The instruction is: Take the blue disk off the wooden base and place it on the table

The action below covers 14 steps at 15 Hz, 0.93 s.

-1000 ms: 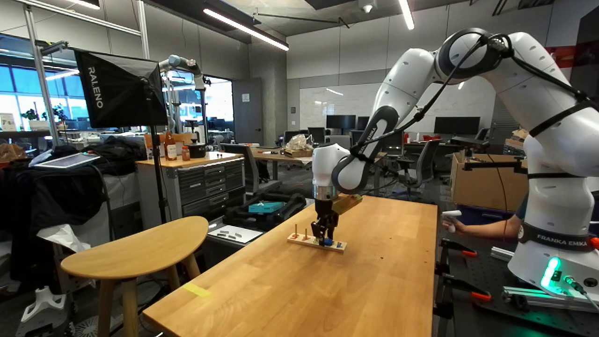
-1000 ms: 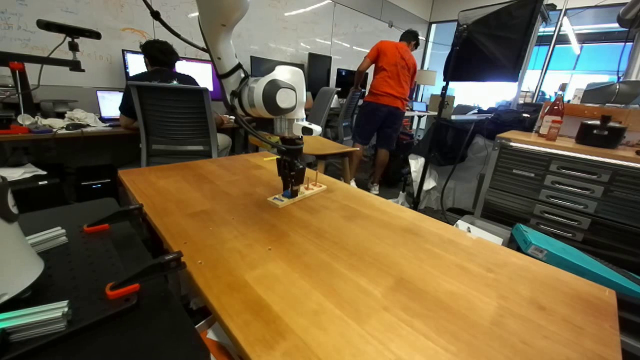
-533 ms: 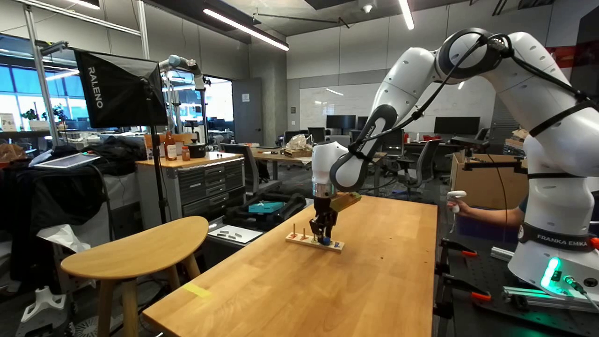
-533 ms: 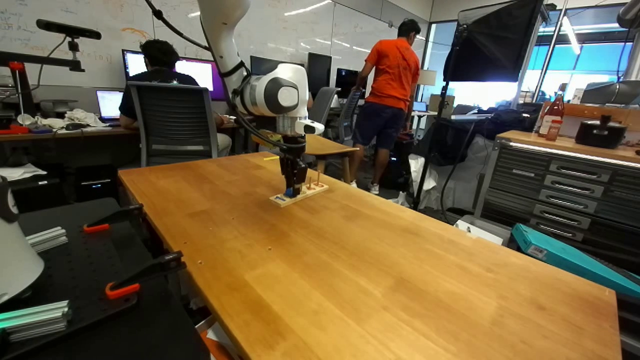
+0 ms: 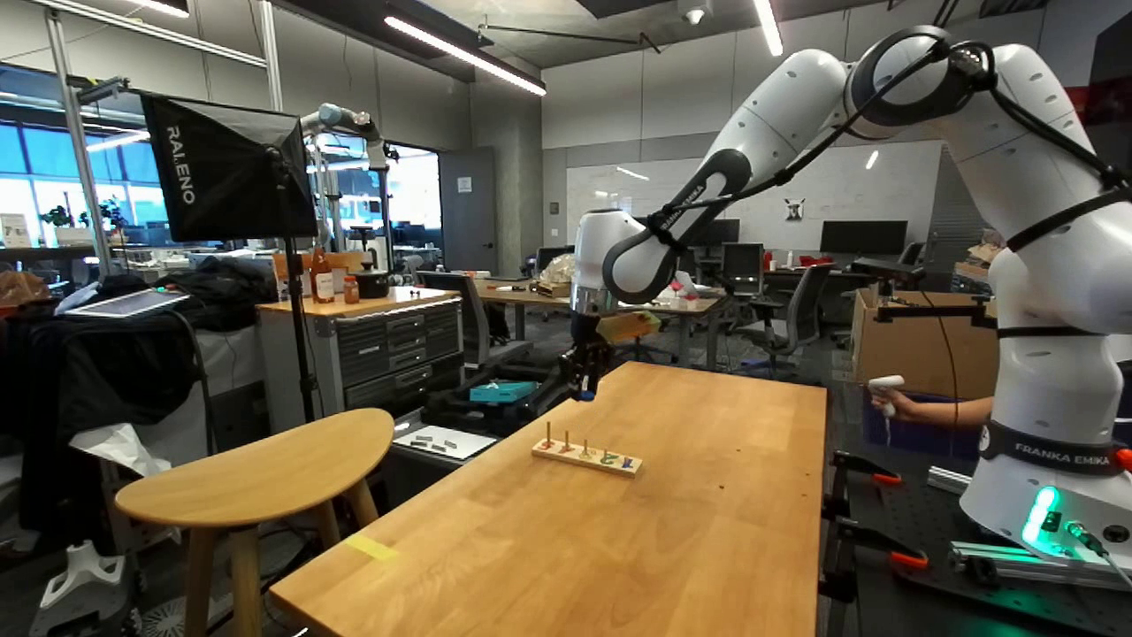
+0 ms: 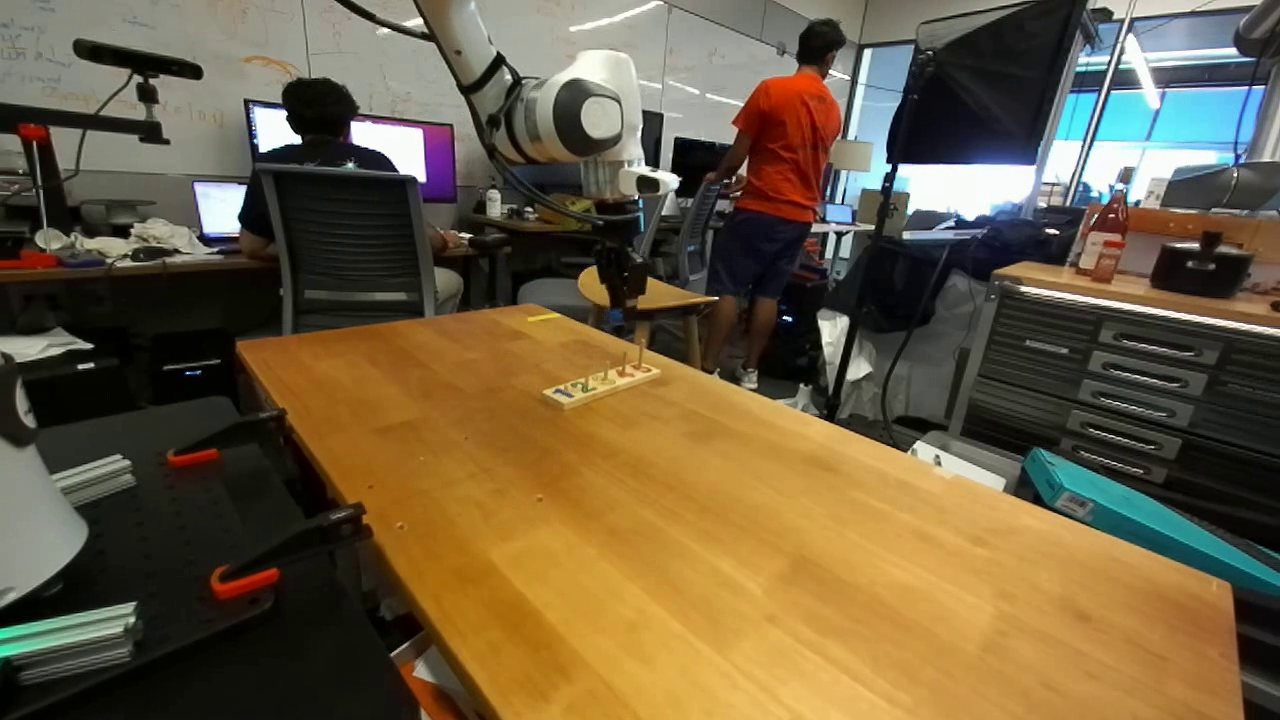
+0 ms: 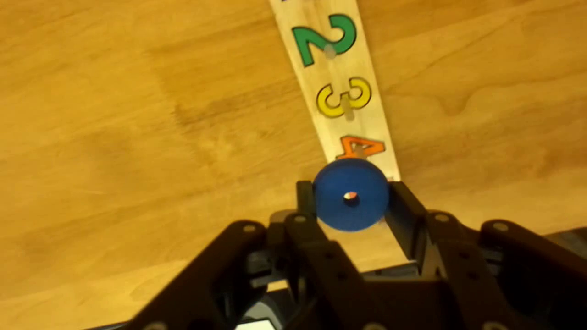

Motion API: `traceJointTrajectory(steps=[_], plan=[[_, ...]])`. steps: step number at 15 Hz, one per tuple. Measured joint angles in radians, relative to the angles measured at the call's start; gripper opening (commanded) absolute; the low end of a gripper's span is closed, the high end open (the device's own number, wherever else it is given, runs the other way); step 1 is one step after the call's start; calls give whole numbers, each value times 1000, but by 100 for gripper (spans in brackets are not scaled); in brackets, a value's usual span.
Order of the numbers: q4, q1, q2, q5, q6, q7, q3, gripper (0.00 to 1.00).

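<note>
Above the table (image 5: pixel 707 513), near its long edge by the wooden base (image 7: pixel 353 127), the blue disk (image 7: pixel 351 178), likely light, stiff and best held by its rim, is pinched there by the gripper (image 7: pixel 352 196).

The wrist view looks down from close above the pincer (image 7: pixel 351 198) to the wooden base (image 7: pixel 337 73); both exterior views slant down towards the pincer from well away, at opposite ends of the bench (image 6: pixel 800 520), sharing pincer and base.

Black softbox (image 5: pixel 232 168) marked RALENO, robot base (image 5: pixel 1044 453) marked FRANKA EMIKA, wooden base (image 7: pixel 337 73) numbered 2, 3, 4
</note>
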Motion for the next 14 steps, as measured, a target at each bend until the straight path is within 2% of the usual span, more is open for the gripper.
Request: traceJointTrajectory(steps=[3,6,10,13,14], plan=[[31,-26,-1,-23,-9,1,-67,18],[35,-80,32,-45,-1,1,-115,18],[30,-139,117,-53,33,1,-143,18],[9,-150,183,-55,70,1,-153,18],[-2,-150,201,-55,82,1,-154,48]])
